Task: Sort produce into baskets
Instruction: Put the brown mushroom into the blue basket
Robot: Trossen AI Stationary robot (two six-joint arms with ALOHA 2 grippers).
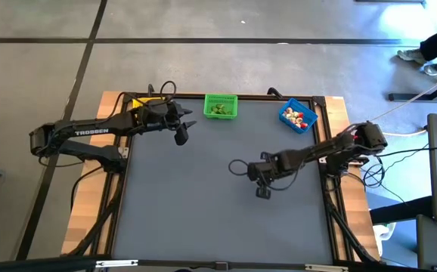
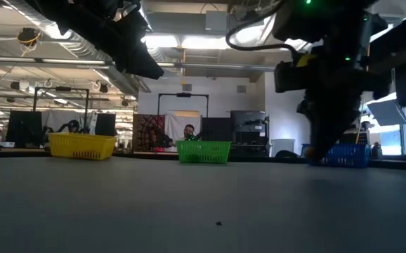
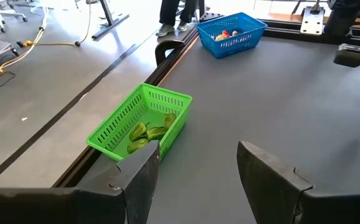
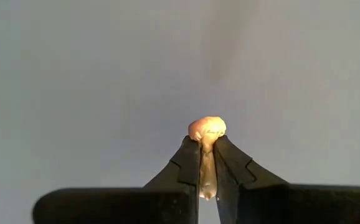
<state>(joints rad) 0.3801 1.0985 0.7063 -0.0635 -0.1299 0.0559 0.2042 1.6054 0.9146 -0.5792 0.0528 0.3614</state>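
My right gripper [image 1: 262, 190] hangs over the middle of the grey mat, shut on a tiny pale cream-orange produce piece [image 4: 206, 127]. My left gripper [image 3: 197, 150] stands open and holds nothing at the far left, raised above the mat. It sits between the yellow basket [image 1: 144, 100] and the green basket [image 1: 220, 106]. The left arm partly hides the yellow basket. The green basket holds green pieces [image 3: 144, 134]. The blue basket [image 1: 298, 115] at the far right holds red and pale pieces. All three baskets rest on their bases along the far edge. My right gripper pinches the pale piece between its two fingers [image 4: 189, 158]. The piece's rounded end [image 4: 206, 124] sticks out past the fingertips and the rest runs back between them. The fingers point steeply down from above. The piece is lifted clear over the mat.
The grey mat [image 1: 203, 211] lies open in its near half and middle. A wooden frame [image 1: 90, 211] borders it, with cables at both sides. In the low view a person sits beyond the table behind the green basket [image 2: 204, 151]; legs stand past the blue basket [image 3: 233, 32].
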